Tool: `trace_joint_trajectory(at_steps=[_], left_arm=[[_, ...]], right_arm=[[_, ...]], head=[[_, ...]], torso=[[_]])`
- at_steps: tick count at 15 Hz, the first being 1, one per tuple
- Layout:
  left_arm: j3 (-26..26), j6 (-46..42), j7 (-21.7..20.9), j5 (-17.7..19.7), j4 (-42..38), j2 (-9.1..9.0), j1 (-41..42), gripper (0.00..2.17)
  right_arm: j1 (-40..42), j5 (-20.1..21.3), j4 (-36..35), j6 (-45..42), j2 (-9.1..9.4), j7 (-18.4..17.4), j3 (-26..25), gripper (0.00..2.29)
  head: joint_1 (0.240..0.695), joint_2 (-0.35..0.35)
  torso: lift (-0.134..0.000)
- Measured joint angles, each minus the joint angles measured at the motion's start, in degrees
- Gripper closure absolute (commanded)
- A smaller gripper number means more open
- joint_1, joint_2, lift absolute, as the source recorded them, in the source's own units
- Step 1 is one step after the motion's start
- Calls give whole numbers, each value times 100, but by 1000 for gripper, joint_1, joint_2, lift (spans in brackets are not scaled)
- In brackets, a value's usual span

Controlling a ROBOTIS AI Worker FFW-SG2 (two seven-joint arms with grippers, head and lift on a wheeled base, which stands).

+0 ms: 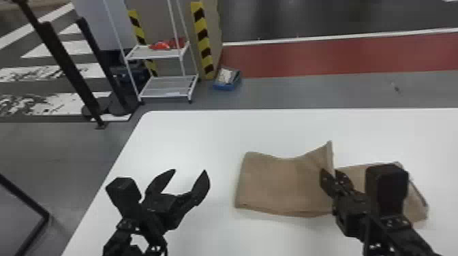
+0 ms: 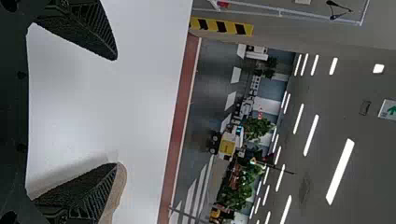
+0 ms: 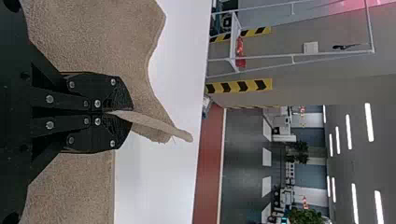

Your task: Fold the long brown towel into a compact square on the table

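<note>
The brown towel (image 1: 279, 184) lies across the middle and right of the white table, its left part doubled over in layers. My right gripper (image 1: 332, 177) is shut on a raised fold of it, which peaks just beyond the fingers. In the right wrist view the towel (image 3: 93, 37) passes between the pressed-together tips of the right gripper (image 3: 123, 112). Left of the towel, my left gripper (image 1: 189, 173) stands open and holds nothing. In the left wrist view the left gripper (image 2: 116, 112) has widely parted fingers, with a towel edge (image 2: 120, 186) behind one of them.
The white table (image 1: 191, 136) has its far edge and left edge in view. Beyond it on the floor stand a white wire shelf (image 1: 167, 86) with red items and a blue box (image 1: 227, 80). Black metal posts (image 1: 68, 68) rise at the far left.
</note>
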Motion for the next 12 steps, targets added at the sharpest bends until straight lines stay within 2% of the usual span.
trace_joint_trajectory(at_steps=[6, 9, 10, 11, 12], left_arm=[[5, 0, -56, 9, -27, 0, 48, 63], [-1, 0, -93, 19, -15, 1, 42, 63], [-5, 0, -97, 19, -15, 1, 42, 63], [-6, 0, -106, 20, -16, 2, 52, 63], [-3, 0, -117, 21, -21, 7, 62, 63]], right_arm=[[-122, 213, 310, 307, 1, -17, 246, 1501], [-202, 483, 595, 497, 1, 30, 611, 1497], [-225, 519, 675, 446, 1, 49, 722, 1322], [-231, 559, 711, 413, 1, 54, 799, 802], [-214, 586, 709, 396, 1, 54, 834, 161]], head=[[695, 204], [695, 231], [695, 244], [695, 252], [695, 263]], torso=[[-124], [-124], [-124], [-124], [-124]])
